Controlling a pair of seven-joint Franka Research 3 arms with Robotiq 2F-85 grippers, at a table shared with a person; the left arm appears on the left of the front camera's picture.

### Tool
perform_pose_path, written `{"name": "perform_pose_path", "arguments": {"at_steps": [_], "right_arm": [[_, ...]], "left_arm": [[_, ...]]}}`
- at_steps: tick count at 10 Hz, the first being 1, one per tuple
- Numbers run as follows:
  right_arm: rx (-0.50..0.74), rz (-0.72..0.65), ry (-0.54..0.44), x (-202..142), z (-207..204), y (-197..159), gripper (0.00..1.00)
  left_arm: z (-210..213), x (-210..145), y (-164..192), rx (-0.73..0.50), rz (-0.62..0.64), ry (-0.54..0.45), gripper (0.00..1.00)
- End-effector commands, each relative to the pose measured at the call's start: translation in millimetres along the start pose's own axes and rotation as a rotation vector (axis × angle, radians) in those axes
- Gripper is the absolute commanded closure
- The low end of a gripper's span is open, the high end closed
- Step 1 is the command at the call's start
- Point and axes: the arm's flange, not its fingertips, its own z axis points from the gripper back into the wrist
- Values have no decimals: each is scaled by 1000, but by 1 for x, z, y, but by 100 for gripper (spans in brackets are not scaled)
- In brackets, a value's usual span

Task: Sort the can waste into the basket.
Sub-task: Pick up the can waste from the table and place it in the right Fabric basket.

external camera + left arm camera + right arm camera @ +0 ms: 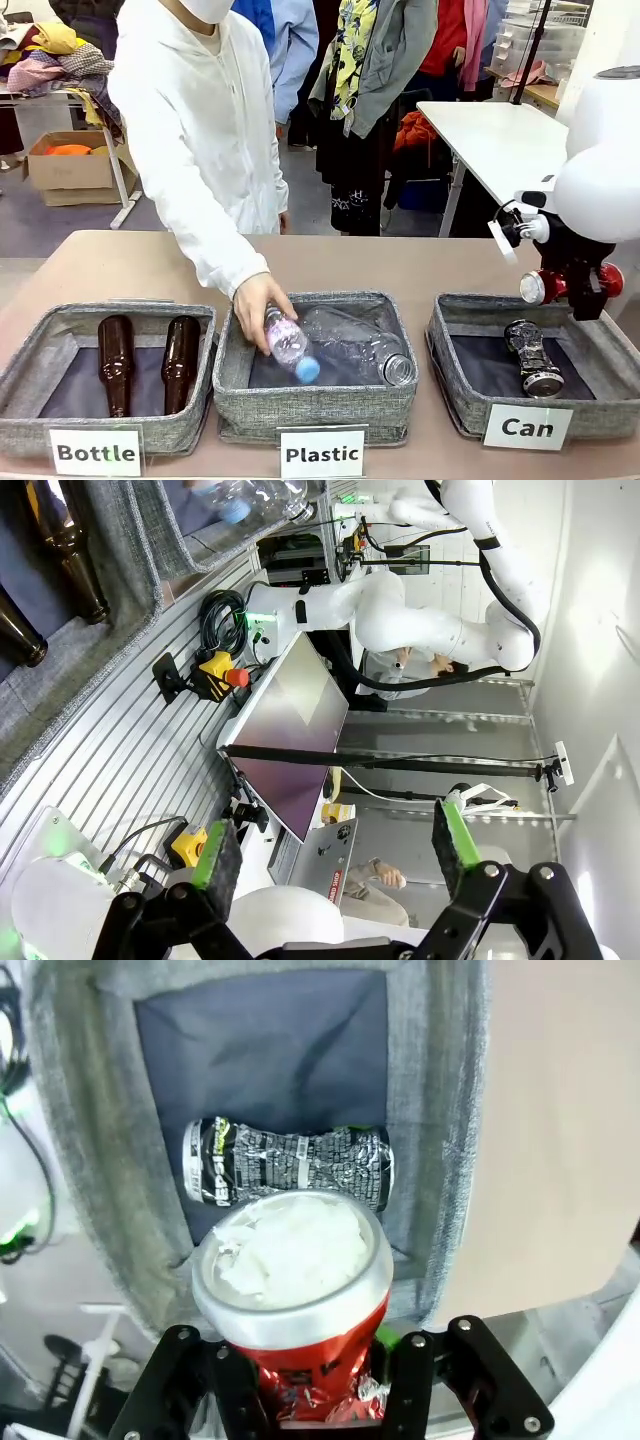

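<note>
The right hand (572,287) is clamped on the crumpled red metal drink can with a silver top (569,285), holding it sideways just above the far rim of the grey woven-fabric rectangular basket labelled "Can" (463,388) on the tan desk (150,265). Inside that basket, the dented black-and-grey metal drink can with silver ends (533,357) lies on the dark base. Left of that basket, a person's hand (257,301) grips a clear plastic bottle with a blue cap (290,346) over the basket labelled "Plastic" (315,402). The left hand (335,845) has its fingers apart, holding nothing
</note>
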Motion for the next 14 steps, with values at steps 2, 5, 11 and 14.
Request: {"name": "perform_pose_path", "arguments": {"at_steps": [2, 5, 11, 14], "right_arm": [[-10, 18, -25, -9, -7, 3, 100], [-6, 39, -27, -8, -12, 3, 24], [27, 10, -49, -4, -9, -3, 0], [237, -257, -301, -3, 15, -8, 0]], "left_arm": [[-1, 2, -4, -20, 1, -9, 0], [-1, 2, -4, -20, 1, -9, 0], [-1, 2, -4, -20, 1, -9, 0], [-1, 2, -4, -20, 1, -9, 0]]}}
